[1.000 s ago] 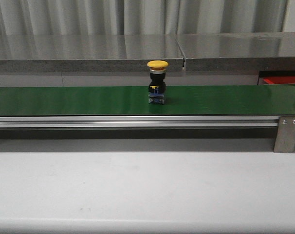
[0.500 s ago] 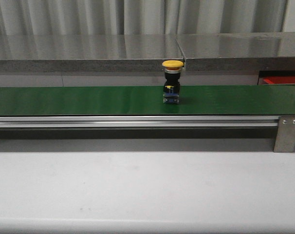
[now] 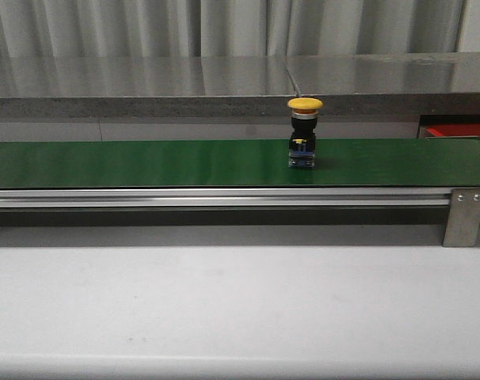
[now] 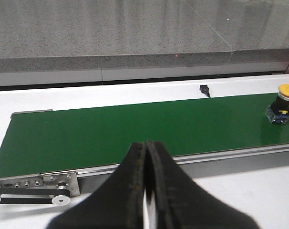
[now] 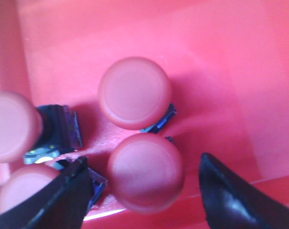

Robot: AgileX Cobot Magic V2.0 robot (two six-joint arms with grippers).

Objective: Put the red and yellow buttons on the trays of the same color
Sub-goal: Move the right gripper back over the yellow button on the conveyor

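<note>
Yellow mushroom-cap push button [image 3: 304, 132] with a black body and a blue base stands upright on the green conveyor belt [image 3: 145, 162], right of the belt's middle in the front view and about midway between its near and far edges. The left wrist view shows the same button [image 4: 281, 103] far off to one side of the left claw [image 4: 145, 191], well apart from it. That claw's 2 black fingers [image 4: 135, 186] are pressed together with nothing between them, hovering over the near edge of the belt and its silver aluminium rail [image 3: 224, 197].

Over the red plastic tray [image 5: 240, 62], the right claw [image 5: 144, 191] has its 2 black fingers [image 5: 230, 198] spread wide apart, one on each side of a red mushroom-cap button [image 5: 146, 171]; they do not touch it. 3 more red buttons lie in the tray: 1 upright just beside it [image 5: 134, 93], 1 tipped on its side showing its black body [image 5: 13, 127], and 1 partly hidden behind a finger [image 5: 25, 191].

A white bench [image 3: 240, 309] carries the conveyor, and a grey speckled stone ledge [image 3: 137, 83] runs behind it.
</note>
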